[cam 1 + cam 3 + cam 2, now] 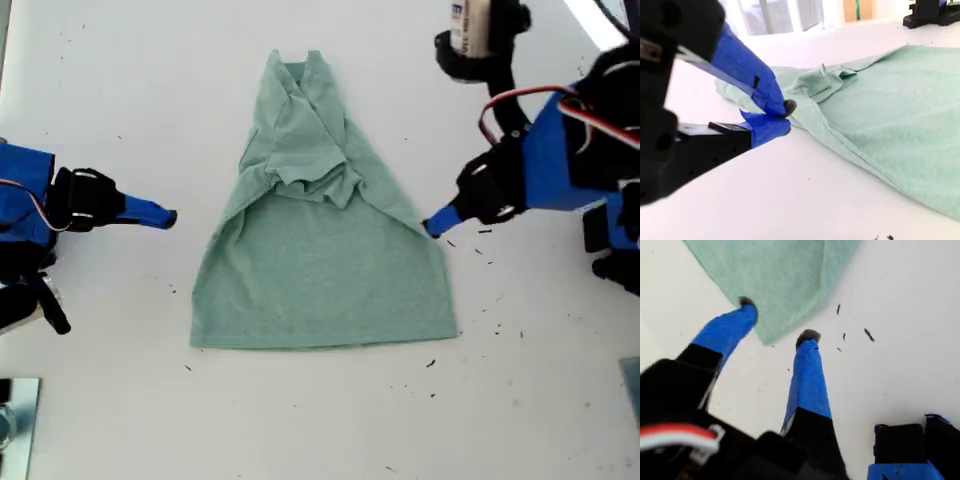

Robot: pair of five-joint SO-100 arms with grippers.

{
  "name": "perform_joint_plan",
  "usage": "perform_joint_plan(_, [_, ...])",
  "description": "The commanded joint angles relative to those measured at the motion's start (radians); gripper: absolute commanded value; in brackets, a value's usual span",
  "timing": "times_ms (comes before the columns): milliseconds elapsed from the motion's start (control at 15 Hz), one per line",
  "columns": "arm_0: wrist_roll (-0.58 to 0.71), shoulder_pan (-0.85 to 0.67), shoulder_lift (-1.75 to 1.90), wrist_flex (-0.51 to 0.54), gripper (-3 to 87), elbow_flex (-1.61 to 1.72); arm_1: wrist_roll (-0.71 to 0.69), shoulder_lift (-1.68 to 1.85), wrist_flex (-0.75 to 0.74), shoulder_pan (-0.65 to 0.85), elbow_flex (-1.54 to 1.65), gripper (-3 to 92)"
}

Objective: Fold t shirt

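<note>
t shirt [320, 270] | pale sage-green, plain | flat on the desk, both sleeves folded inward, tapering toward collar | hem edge straight

Both arms are blue plastic with black motor blocks. Each claw [775, 322] [785, 117] has blue fingers tipped in dark grey pads [809, 335]. Red and white cables loop behind them.

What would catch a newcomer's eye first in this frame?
The pale green t shirt lies mid-table, its sleeves already folded inward so it tapers toward the collar. My first pincer is open at the shirt's edge on the exterior view's right, jaws either side of a cloth corner. My second pincer sits shut on the exterior view's left, clear of the shirt.
</note>
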Motion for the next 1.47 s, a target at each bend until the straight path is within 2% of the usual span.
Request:
perform_joint_plan(0, [0.028, -0.003, 0.005, -0.006, -0.3, 0.012, 0.006, -0.003, 0.006, -0.003, -0.071, 27.7])
perform_joint_plan(200, [0.046, -0.015, 0.005, -0.008, -0.3, 0.012, 0.063, 0.015, 0.003, -0.017, 0.032, 37.7])
perform_joint_plan(400, [0.06, -0.023, 0.005, -0.008, -0.3, 0.012, 0.219, 0.008, -0.057, -0.098, 0.236, 36.6])
perform_joint_plan(600, [0.072, -0.023, 0.008, -0.008, -0.3, 0.012, 0.364, 0.014, -0.325, -0.209, 0.5, 36.7])
perform_joint_plan(800, [0.074, -0.018, 0.008, -0.008, -0.3, 0.012, 0.445, -0.008, -0.621, -0.278, 0.695, 33.3])
perform_joint_plan(1000, [0.074, -0.017, 0.008, -0.008, -0.3, 0.012, 0.483, -0.126, -0.79, -0.304, 0.785, 30.7])
perform_joint_plan(1067, [0.074, -0.017, 0.009, -0.008, -0.3, 0.012, 0.48, -0.155, -0.795, -0.304, 0.782, 22.8])
perform_joint_plan(1133, [0.074, -0.017, 0.009, -0.008, -0.3, 0.012, 0.479, -0.158, -0.795, -0.301, 0.79, 10.6])
perform_joint_plan(1200, [0.074, -0.015, 0.009, -0.008, -0.3, 0.012, 0.465, -0.149, -0.781, -0.296, 0.796, 4.5])
perform_joint_plan(1333, [0.074, -0.015, 0.009, -0.008, -0.3, 0.012, 0.426, -0.12, -0.707, -0.282, 0.779, -1.7])
perform_joint_plan(1400, [0.074, -0.015, 0.009, -0.008, -0.3, 0.012, 0.407, -0.101, -0.663, -0.275, 0.759, -1.7])
